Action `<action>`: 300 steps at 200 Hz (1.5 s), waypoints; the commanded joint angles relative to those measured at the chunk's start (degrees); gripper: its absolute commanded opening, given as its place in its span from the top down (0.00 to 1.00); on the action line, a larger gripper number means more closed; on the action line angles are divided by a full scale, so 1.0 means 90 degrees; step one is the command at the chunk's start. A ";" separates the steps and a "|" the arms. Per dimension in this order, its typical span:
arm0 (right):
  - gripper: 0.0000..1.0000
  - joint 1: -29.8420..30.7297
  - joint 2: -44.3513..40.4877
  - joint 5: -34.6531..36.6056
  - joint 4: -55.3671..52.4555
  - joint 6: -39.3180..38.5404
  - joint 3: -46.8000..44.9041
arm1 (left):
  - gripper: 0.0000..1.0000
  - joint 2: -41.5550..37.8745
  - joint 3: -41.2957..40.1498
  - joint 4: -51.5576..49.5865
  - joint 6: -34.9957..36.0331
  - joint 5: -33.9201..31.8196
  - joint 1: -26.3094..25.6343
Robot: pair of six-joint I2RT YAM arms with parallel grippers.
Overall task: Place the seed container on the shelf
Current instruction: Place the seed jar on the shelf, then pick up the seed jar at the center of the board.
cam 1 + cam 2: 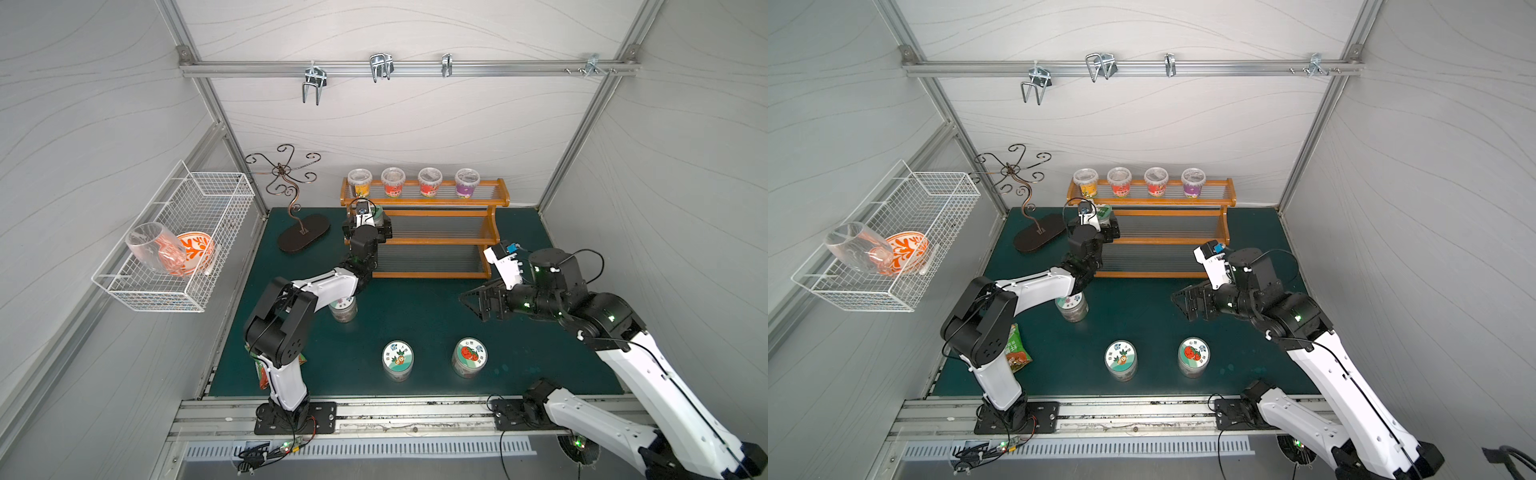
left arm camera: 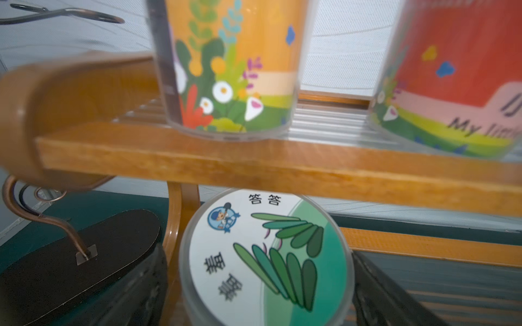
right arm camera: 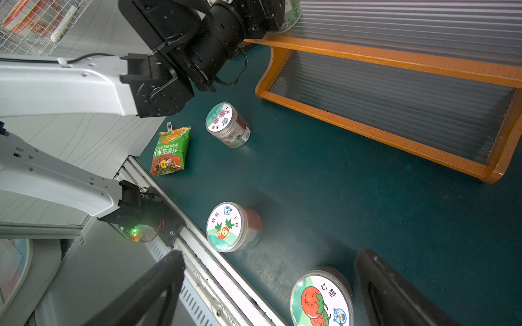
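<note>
- The left end effector (image 1: pixel 369 222) is up at the shelf (image 1: pixel 449 241), centre of the frame in both top views. Its jaws are spread wide on either side of the seed container (image 2: pixel 265 254).
- In the left wrist view a strip of the wooden upright shows between one finger (image 2: pixel 135 285) and the jar's wall. So the jaws stand wider than the jar and aren't clamping it. The other finger sits just beside the wall, and I can't tell if it touches.
- The seed container has green leaves on a white lid. It stands upright on the middle tier, at the tier's left end in the top views, just under the top tier's front rail.
- Four printed cups (image 1: pixel 360 183) line the top tier.
- The right end effector (image 1: pixel 471 307) hangs over the tabletop (image 1: pixel 415 324), right of centre. Its jaws are fully apart with nothing between them, and it is not touching the shelf.
- On the tabletop a flower-lid jar (image 1: pixel 343 308) stands partly under the left forearm. A fruit-lid jar (image 1: pixel 397 359) and a tomato-lid jar (image 1: pixel 469 356) stand side by side at lower centre.
- A green snack packet (image 1: pixel 1017 349) lies by the left arm's base.
- A wire basket (image 1: pixel 158 297) on the left wall holds a glass and an orange-patterned bowl.
</note>
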 commanded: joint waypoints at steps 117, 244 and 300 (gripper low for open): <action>0.01 -0.0046 -0.0132 -0.0152 -0.0104 0.0207 -0.0307 | 0.01 -0.2787 -0.0319 -0.4679 -0.1261 0.0985 -0.0082; 0.01 -0.0046 -0.0659 -0.0488 0.1289 0.0097 -0.1906 | 0.00 -0.3873 0.0789 -0.9704 -0.3087 0.1086 -0.2522; 0.01 -0.0054 -0.0665 -0.0421 0.1616 -0.0011 -0.2227 | 0.00 -0.3715 0.0705 -1.0493 -0.4506 0.1280 -0.3906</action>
